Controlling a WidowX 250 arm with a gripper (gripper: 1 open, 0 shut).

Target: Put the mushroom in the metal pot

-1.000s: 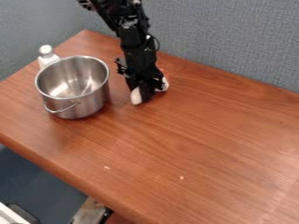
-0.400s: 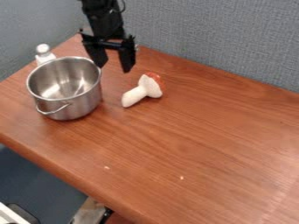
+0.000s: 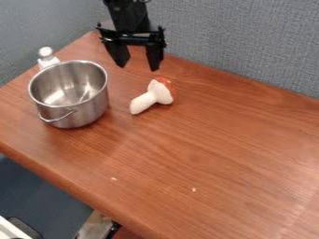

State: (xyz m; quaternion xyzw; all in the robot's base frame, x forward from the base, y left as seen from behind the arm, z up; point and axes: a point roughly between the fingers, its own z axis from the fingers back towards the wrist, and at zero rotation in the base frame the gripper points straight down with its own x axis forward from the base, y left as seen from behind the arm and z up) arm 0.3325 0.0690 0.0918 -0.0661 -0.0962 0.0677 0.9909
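Observation:
The mushroom [image 3: 152, 96] lies on its side on the wooden table, cream stem pointing front-left and orange-red cap toward the back right. To its left stands the metal pot [image 3: 73, 91], shiny, upright and showing nothing inside, with a thin wire handle at its front. My gripper [image 3: 137, 58] hangs above the table behind the mushroom and to the right of the pot's rim. Its two black fingers point down and are spread wide apart with nothing between them.
A small white bottle [image 3: 48, 60] stands behind the pot at the table's [image 3: 187, 159] back-left corner. A grey-blue wall runs behind the table. The table's front edge falls away at lower left.
A second ago the gripper was down on the mushroom. It has let go, risen, and now sits open behind the mushroom, shifted right from its place over the pot's edge. The mushroom lies free.

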